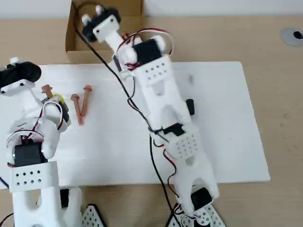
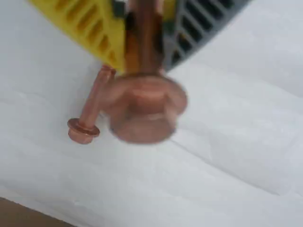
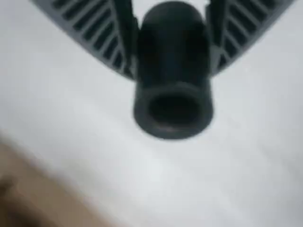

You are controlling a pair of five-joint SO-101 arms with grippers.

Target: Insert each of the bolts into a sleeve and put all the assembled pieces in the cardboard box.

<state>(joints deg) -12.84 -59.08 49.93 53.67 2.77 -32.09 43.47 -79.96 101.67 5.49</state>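
The left claw (image 2: 142, 56) is closed on a bolt (image 2: 144, 109). It grips the shank, and the flanged head juts out past the fingertips. Whether the shank's tip stands free on the other side cannot be told. The right claw (image 3: 173, 71) is clamped around a black sleeve (image 3: 173, 111), whose open bore faces outward over the white sheet (image 1: 213, 118).

In the high view the left claw (image 1: 51, 97) hangs over the sheet's left part. Two spare bolts (image 1: 79, 108) lie in a V just beside it. The box (image 1: 71, 40) sits on the worktop (image 1: 277, 71) beyond the sheet's far edge, near the right arm's wrist.

The step in hand looks like mating: bolt and sleeve are each gripped but well apart.

- **Facing:** The two claws should probably meet over the open sheet, with the shank end turned to face the bore rather than the head.
- **Alignment:** The axes likely need lining up before any push, since a tilted shank would catch on the sleeve's rim.
- **Pushing:** One arm had best hold steady while the other advances slowly.
- **Grip:** The sleeve grip should stay firm, as a round body may twist between flat fingers.
- **Clearance:** The left claw should keep clear of the loose bolts, which would roll easily if nudged.
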